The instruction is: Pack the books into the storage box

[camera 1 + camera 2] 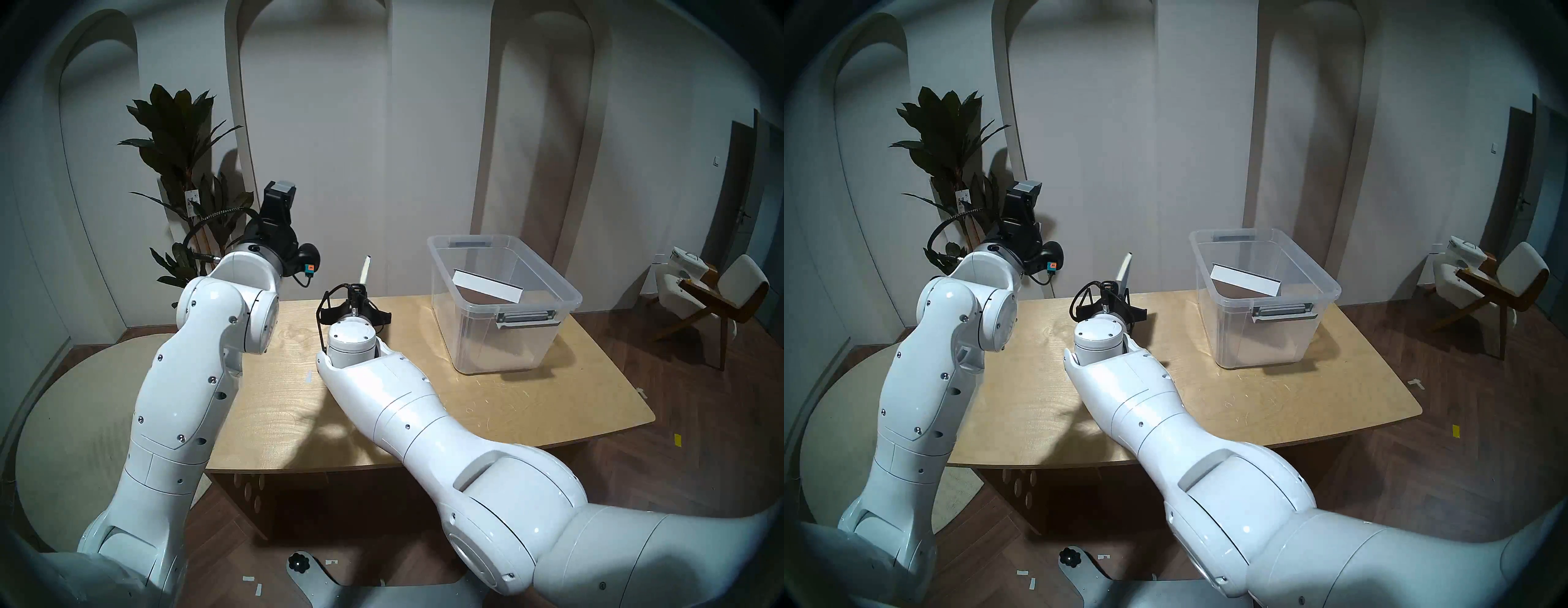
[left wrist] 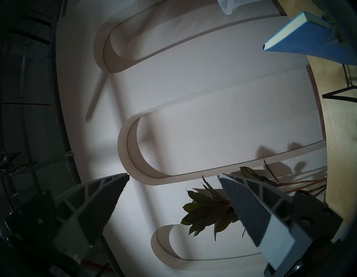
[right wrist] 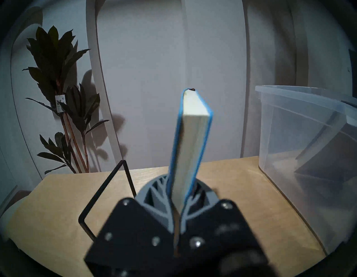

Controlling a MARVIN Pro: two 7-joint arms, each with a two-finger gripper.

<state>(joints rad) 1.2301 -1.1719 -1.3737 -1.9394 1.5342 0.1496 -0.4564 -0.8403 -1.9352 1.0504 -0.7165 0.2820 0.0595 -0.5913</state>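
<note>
The right hand (image 3: 176, 209) pinches the thin blue-covered book (image 3: 190, 143) upright above the bench (image 1: 488, 407), probably light but floppy, so grip near the spine; left hand (image 2: 173, 205) gapes empty.

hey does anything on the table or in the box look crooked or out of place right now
One thing: the big white book in the clear box sits tilted, one end propped up against the wall rather than flat. The right gripper holds a blue book upright. Nothing looks spilled or damaged.

Home-like room: arched wall panels (image 1: 547, 127), potted plant (image 1: 178, 140).
</note>
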